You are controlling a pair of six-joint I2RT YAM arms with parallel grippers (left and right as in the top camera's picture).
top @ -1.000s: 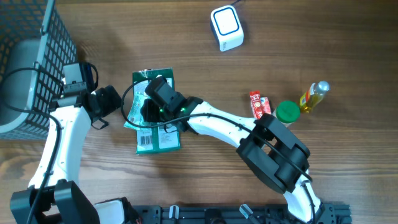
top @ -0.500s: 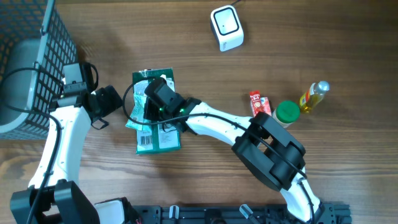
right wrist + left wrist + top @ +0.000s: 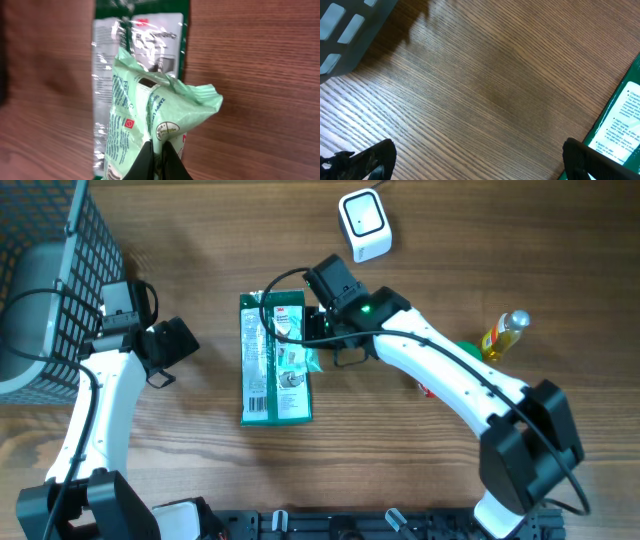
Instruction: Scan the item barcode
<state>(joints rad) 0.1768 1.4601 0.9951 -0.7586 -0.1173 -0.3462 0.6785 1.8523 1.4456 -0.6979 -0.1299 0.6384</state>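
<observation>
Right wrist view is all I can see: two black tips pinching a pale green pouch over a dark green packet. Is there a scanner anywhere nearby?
Observer: Yes. A white scanner sits a little beyond the right gripper, well apart from the pale green pouch it pinches.
Visitor: What is the other arm doing?
Observer: The left gripper hangs open and holds nothing, beside a dark mesh basket.
Visitor: Anything else lying about?
Observer: A yellow bottle lies at the far side from the basket, past the right arm's elbow.
</observation>
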